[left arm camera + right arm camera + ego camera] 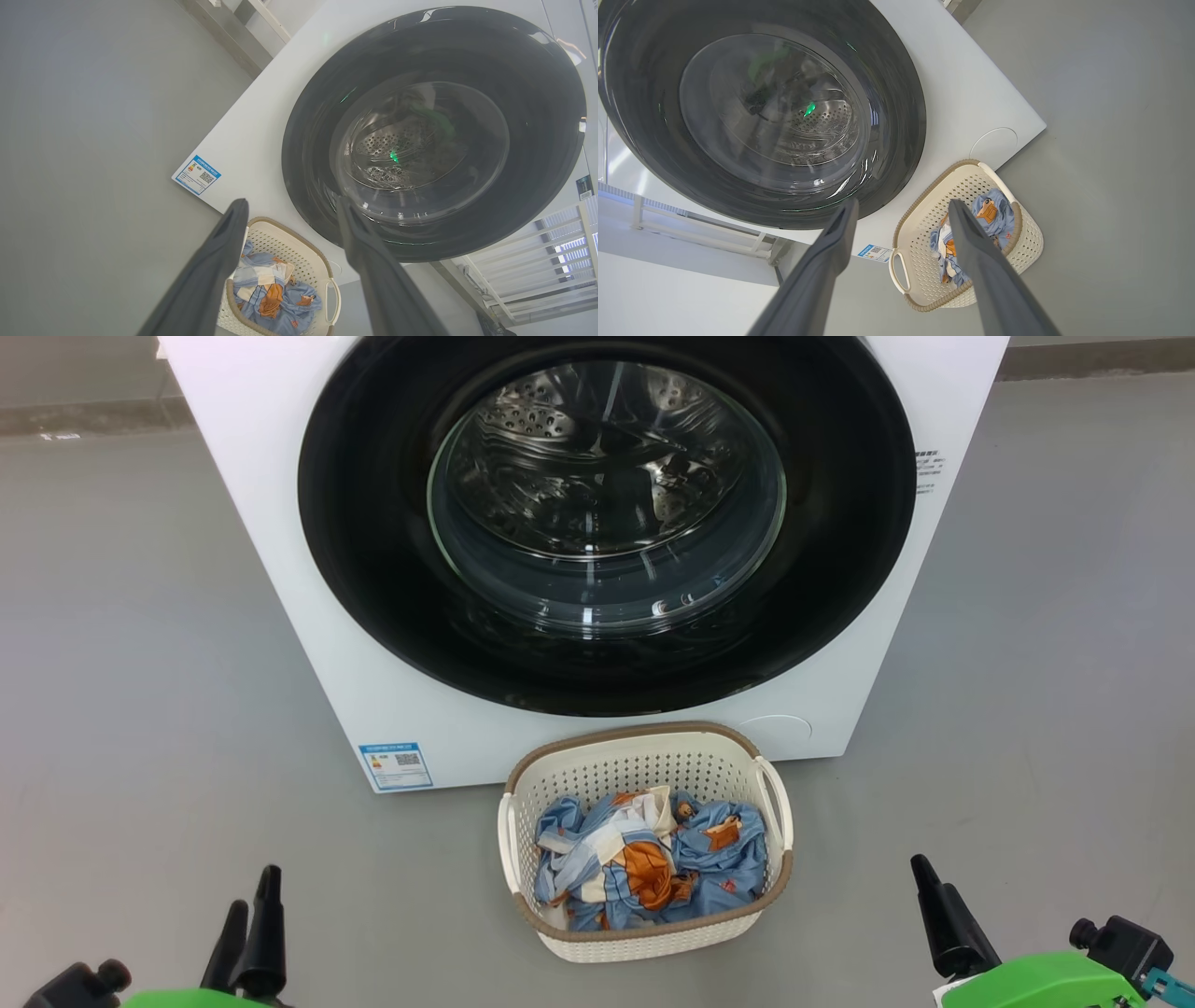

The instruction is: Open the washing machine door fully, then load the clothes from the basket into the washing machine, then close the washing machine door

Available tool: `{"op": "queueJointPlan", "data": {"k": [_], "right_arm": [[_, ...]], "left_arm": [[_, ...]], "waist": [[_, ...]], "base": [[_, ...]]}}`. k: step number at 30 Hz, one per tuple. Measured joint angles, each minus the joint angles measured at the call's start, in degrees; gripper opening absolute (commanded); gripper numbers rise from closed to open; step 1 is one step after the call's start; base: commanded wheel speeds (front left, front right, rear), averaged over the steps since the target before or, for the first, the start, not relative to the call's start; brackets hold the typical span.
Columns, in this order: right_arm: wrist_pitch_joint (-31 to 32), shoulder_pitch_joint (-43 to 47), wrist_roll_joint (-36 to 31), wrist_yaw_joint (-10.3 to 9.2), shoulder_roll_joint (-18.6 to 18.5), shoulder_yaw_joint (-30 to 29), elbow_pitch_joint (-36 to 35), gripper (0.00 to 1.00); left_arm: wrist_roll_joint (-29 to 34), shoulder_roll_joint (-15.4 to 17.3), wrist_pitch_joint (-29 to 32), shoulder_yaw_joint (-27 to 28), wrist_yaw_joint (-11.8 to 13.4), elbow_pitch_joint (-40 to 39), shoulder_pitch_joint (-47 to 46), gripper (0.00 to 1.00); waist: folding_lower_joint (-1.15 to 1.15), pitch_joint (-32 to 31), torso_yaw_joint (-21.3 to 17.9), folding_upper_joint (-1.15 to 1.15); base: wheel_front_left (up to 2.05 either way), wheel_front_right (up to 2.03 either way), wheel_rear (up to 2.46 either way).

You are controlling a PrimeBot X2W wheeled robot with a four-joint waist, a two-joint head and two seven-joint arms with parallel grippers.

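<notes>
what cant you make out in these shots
- Top of the washing machine, with any controls: cut off by the head view's upper edge.
- Print on the blue label: too small in all three views.
- How many pieces the clothes are, and the basket floor: hidden by the bundle itself.
- Back of the drum: blurred by reflections in the washing machine door glass, in the wrist views too.

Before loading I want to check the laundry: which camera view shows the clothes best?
The head view: it looks down into the basket, so the whole bundle of clothes lies uncovered. The left wrist view shows them smaller, at an angle, near its bottom edge. In the right wrist view the right pincer hides part of them.
</notes>
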Motion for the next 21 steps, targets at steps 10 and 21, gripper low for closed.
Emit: {"op": "queueJointPlan", "data": {"k": [10, 21], "right_arm": [[-1.7, -0.3, -7.8, 0.00, 0.0, 0.4, 0.6, 1.00], [-3.5, -1.3, -15.5, 0.00, -0.1, 1.5, 1.3, 1.00]], "left_arm": [[8.3, 0.3, -1.6, -0.2, 0.0, -1.1, 0.7, 1.00], [16.6, 1.2, -3.6, -0.3, -0.1, -2.2, 0.7, 1.00]], "waist": [[0.00, 0.3, 0.1, 0.00], [0.00, 0.3, 0.2, 0.00]], "base": [[0.00, 0.00, 0.00], [0.00, 0.00, 0.00]]}}
